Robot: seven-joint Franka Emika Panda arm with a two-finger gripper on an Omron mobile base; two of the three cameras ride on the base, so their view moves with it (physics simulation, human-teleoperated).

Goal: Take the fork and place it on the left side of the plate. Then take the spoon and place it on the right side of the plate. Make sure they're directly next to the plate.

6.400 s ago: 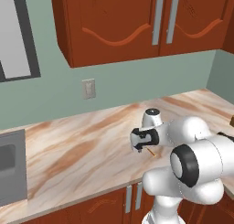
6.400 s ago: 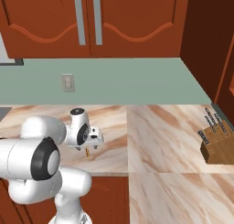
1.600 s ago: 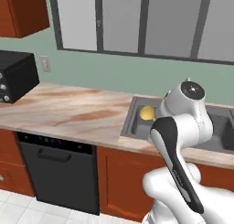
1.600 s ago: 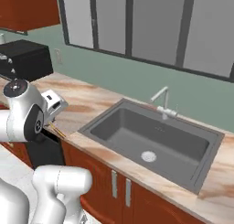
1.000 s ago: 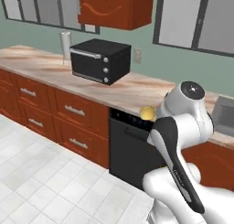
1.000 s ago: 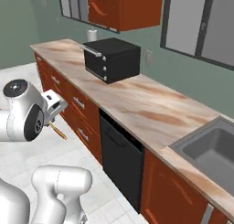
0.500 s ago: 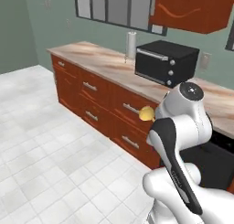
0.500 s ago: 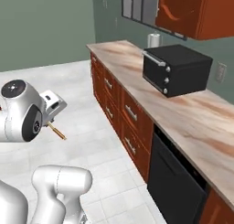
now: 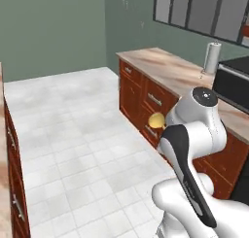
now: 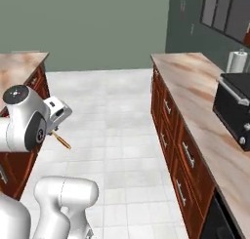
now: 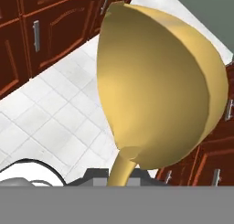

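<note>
The spoon's round yellow bowl (image 11: 155,90) looms close in the hand view, its thin handle running down to the fingers at the bottom. In the left base view that bowl (image 9: 156,120) pokes out beside the white arm. In the right base view the golden-brown handle (image 10: 61,140) sticks out below my gripper (image 10: 52,130), which is shut on the spoon and held up in the air over the floor. The fork and the plate are out of view.
A wooden-front counter (image 10: 195,87) with drawers runs along the right, bearing a black oven (image 10: 237,111) and a paper towel roll (image 10: 238,61). Another counter (image 10: 19,67) stands at the left. White tiled floor (image 9: 73,135) lies open between them.
The whole scene has swung past as the base moved: the counter with the oven now lies further right and open floor is ahead. The spoon stays held in the same pose.
</note>
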